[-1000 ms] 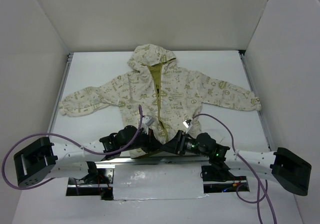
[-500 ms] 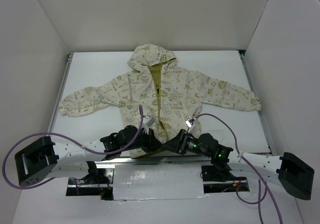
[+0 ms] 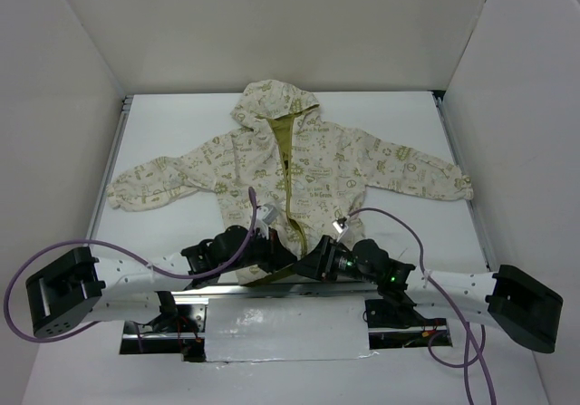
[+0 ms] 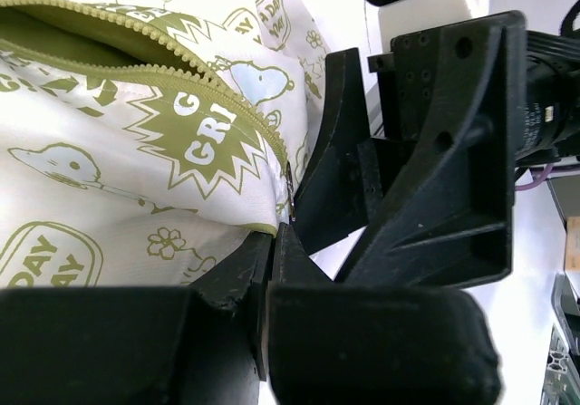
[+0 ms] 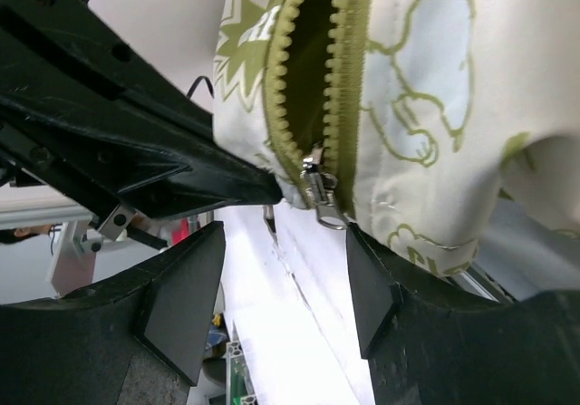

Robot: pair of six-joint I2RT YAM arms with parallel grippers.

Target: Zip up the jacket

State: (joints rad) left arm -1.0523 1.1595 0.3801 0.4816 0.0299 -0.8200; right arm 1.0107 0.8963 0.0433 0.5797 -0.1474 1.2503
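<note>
The jacket (image 3: 299, 165) lies flat on the table with its hood far and its hem next to both arms. Its zipper is open along most of the front. My left gripper (image 3: 279, 258) is shut on the hem corner (image 4: 258, 226) at the foot of the left zipper strip. The metal zipper slider (image 5: 319, 192) sits at the very bottom of the zipper, its pull tab hanging down. My right gripper (image 5: 283, 242) stands open just below the slider, one finger on each side, touching neither the slider nor the tab. In the top view the right gripper (image 3: 310, 260) meets the left at the hem.
The left gripper's black fingers (image 5: 181, 165) cross close in front of the right gripper. White walls (image 3: 82, 106) enclose the table on three sides. A metal rail (image 3: 272, 283) and the arm bases run along the near edge under the hem.
My right gripper's jaws have spread wider below the slider, and the right arm has shifted slightly. The left gripper keeps its hold on the hem and has not moved.
</note>
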